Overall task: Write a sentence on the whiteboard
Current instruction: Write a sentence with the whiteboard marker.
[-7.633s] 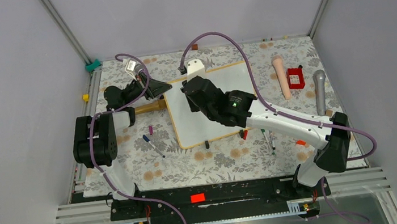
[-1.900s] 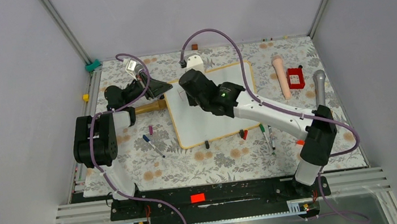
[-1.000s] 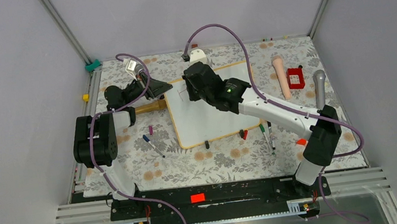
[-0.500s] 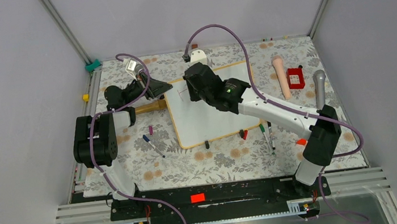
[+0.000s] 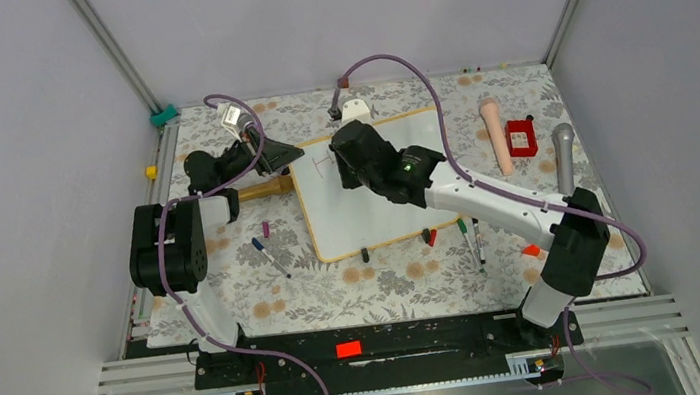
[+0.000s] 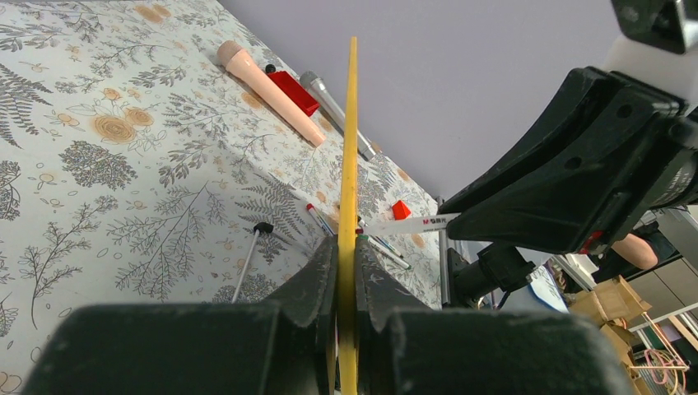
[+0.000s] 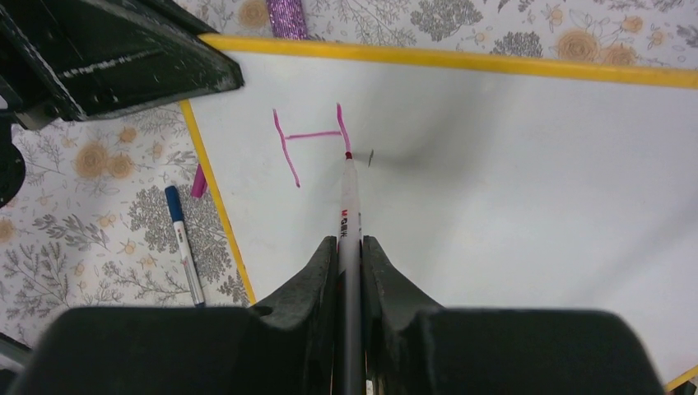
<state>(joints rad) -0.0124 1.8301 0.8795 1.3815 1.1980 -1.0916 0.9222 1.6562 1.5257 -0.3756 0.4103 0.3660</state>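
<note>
Whiteboard: the whiteboard (image 5: 366, 195) is being kept flat on the floral worktop (image 5: 376, 280), towards its far middle, slightly skewed, with a yellow wooden rim.
Left fingers: the left gripper (image 6: 346, 271) is being held clenched on the whiteboard's left rim, which is seen edge-on in the left wrist view (image 6: 351, 148).
Right fingers: the right gripper (image 7: 350, 255) is being held clamped around a pink marker (image 7: 349, 206) over the whiteboard's far left part.
Marker tip: the tip is being pressed to the board at the lower end of the right stroke of the letter.
Sentence: the sentence (image 7: 309, 141) is being shown only as a magenta "H" near the board's far left corner.
Loose pens: a blue-capped pen (image 5: 270, 257) is being left on the worktop just beside the board's left rim; a green pen (image 5: 467, 240) is lying near its near right corner.
Right edge of worktop: a beige cylinder (image 5: 494, 134), a red box (image 5: 521, 137) and a grey microphone (image 5: 564, 161) are being left there, apart from the board.
</note>
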